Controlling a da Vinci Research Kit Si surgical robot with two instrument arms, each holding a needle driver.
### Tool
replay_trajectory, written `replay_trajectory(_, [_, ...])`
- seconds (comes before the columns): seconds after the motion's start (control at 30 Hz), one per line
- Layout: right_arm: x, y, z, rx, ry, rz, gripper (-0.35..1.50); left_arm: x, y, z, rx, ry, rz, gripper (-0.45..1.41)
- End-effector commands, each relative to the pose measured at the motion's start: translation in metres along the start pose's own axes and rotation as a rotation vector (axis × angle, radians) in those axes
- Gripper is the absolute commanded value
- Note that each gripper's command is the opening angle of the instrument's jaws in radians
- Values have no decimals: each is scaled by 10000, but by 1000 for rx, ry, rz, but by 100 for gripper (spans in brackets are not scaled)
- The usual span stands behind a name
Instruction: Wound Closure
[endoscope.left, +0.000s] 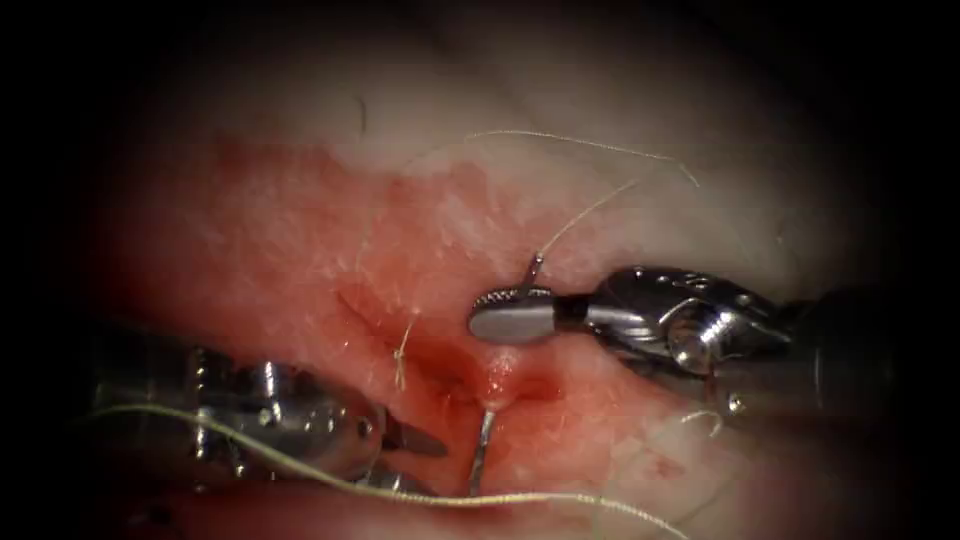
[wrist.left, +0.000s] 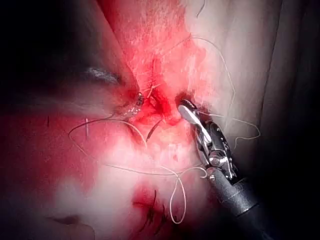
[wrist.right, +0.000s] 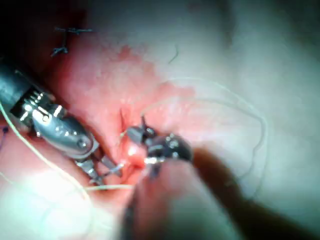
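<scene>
My right tool (endoscope.left: 510, 315) has its fingers clenched on the curved needle (endoscope.left: 483, 450) close to its tail: a short dark stub stands just above them at twelve o'clock, and the thread (endoscope.left: 590, 208) runs from it toward one o'clock over the pale tissue (endoscope.left: 300, 220). From that grip the needle goes down into the tissue, and its shiny point end stands out again at six o'clock of those fingers, beside the red fluid (endoscope.left: 530, 385) pooled at the cut (endoscope.left: 450, 375). My left tool (endoscope.left: 435, 468) lies at seven o'clock, fingers released and grasping nothing, with the tips just beside the exposed point. The right wrist view shows the same spread prongs (wrist.right: 102, 167). A long run of thread crosses over that tool and sweeps toward five o'clock. A short cut end of thread (endoscope.left: 402, 355) sits by the cut at nine o'clock of the needle's exit. As I judge it, a bite is half made and the needle is lodged across the wound; which way it travels I cannot tell. The next move would call for a firm left grip behind the point before my right fingers let go, then motion along the needle's curve. I can read no writing or maker's mark.
</scene>
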Motion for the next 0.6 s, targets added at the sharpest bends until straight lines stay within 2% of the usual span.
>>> replay_trajectory(0.03, [3,15,8,19,8,25,-35,7,1,7,12,45,73,42])
replay_trajectory(0.1, [1,17,8,32,8,45,-35,12,0,7,22,66,104,43])
replay_trajectory(0.23, [-10,20,12,73,-13,159,-35,29,-1,-5,87,172,223,52])
replay_trajectory(0.27, [-11,20,12,102,-16,196,-35,34,-5,-17,142,224,298,53])
replay_trajectory(0.37, [-11,20,13,114,-18,218,-35,38,-8,-22,177,260,342,53])
replay_trajectory(0.4, [-10,21,13,118,-15,236,-35,39,-12,-25,210,312,382,53])
replay_trajectory(0.6, [-9,22,12,145,-1,264,-35,39,-18,-26,238,314,411,53])
